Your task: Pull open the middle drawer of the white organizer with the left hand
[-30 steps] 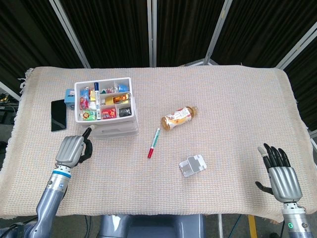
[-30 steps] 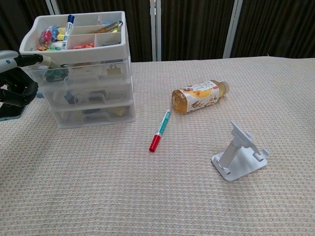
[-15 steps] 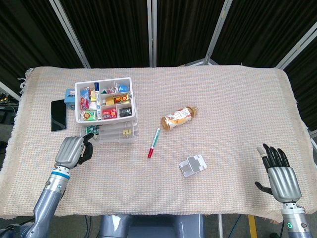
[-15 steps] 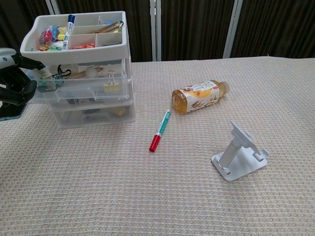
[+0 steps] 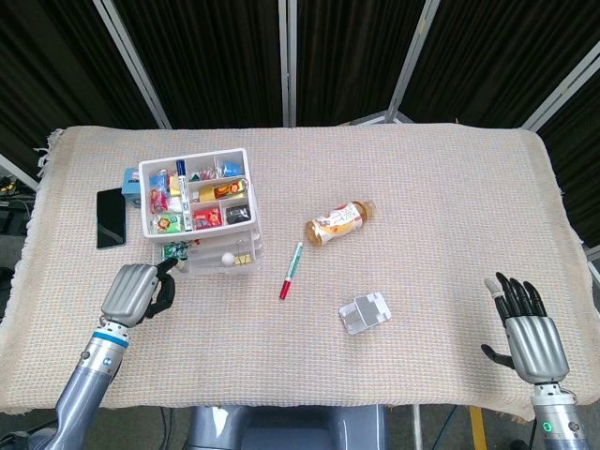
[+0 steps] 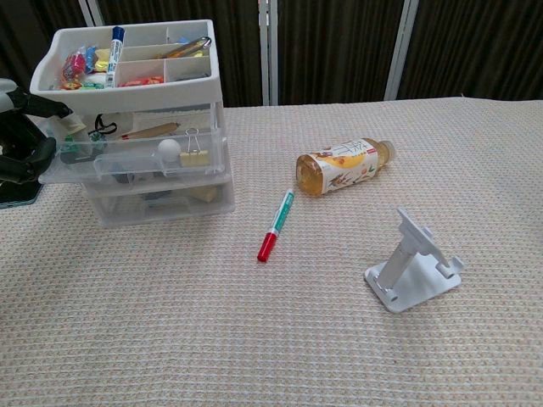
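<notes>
The white organizer (image 5: 195,193) (image 6: 127,76) stands at the table's left, with a top tray of small items. Its clear middle drawer (image 5: 214,259) (image 6: 136,158) juts out toward the front, showing a pencil, a white ball and a binder clip. My left hand (image 5: 137,291) (image 6: 20,142) grips the drawer's front left corner with curled fingers. My right hand (image 5: 531,335) hovers open with its fingers spread near the table's front right edge, seen only in the head view.
A tea bottle (image 5: 339,221) (image 6: 344,165) lies on its side mid-table. A red-capped pen (image 5: 291,270) (image 6: 277,224) lies right of the organizer. A white phone stand (image 5: 366,312) (image 6: 411,271) sits nearer the front. A black phone (image 5: 111,217) and a blue box (image 5: 131,182) lie left of the organizer.
The left hand drew back toward the table's front and the middle drawer slid out with it, exposing its contents. The organizer shifted slightly. The right hand stayed put.
</notes>
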You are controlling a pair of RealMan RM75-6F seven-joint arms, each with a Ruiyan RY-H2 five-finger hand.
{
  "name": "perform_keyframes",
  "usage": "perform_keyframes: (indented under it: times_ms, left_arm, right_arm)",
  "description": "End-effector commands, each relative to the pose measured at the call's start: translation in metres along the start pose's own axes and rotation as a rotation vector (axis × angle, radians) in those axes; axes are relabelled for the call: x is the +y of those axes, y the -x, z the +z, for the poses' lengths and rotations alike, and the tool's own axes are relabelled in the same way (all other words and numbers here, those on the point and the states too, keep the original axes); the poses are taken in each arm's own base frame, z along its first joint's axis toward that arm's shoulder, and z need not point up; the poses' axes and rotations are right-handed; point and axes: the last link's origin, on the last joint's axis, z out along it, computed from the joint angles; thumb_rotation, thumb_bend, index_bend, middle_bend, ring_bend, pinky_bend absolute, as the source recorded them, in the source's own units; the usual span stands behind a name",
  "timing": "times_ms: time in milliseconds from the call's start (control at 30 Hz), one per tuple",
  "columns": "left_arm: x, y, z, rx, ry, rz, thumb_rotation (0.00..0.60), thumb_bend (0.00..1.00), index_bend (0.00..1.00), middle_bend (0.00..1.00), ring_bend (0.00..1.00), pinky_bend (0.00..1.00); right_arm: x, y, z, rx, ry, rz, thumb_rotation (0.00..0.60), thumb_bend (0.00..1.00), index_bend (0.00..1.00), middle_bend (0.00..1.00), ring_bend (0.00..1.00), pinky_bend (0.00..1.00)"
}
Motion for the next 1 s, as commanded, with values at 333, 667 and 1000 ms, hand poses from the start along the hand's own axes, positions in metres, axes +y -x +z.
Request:
perform_keyframes:
  times_ms: [333,667,1000]
  left_arm:
    - [-0.007,0.004,-0.007,-0.053,0.009,0.009,0.6,0.78,0.48,0.8,0.83,0.68]
    - [-0.006,0.003,-0.013,-0.075,0.027,0.006,0.6,0.78,0.34,0.8,0.83,0.68]
    - [-0.001,0.002,-0.021,-0.092,0.052,0.019,0.6,0.78,0.32,0.8,0.83,0.68]
  right_arm:
    - [-0.001,0.001,-0.001,-0.002,-0.004,-0.002,0.6,0.01,0.06,0.0,0.0,0.0]
    - [-0.001,0.001,0.0,-0.002,-0.003,0.0,0.6,0.01,0.06,0.0,0.0,0.0]
    - [-0.001,0.0,-0.001,-0.001,-0.005,0.004,0.6,0.01,0.06,0.0,0.0,0.0]
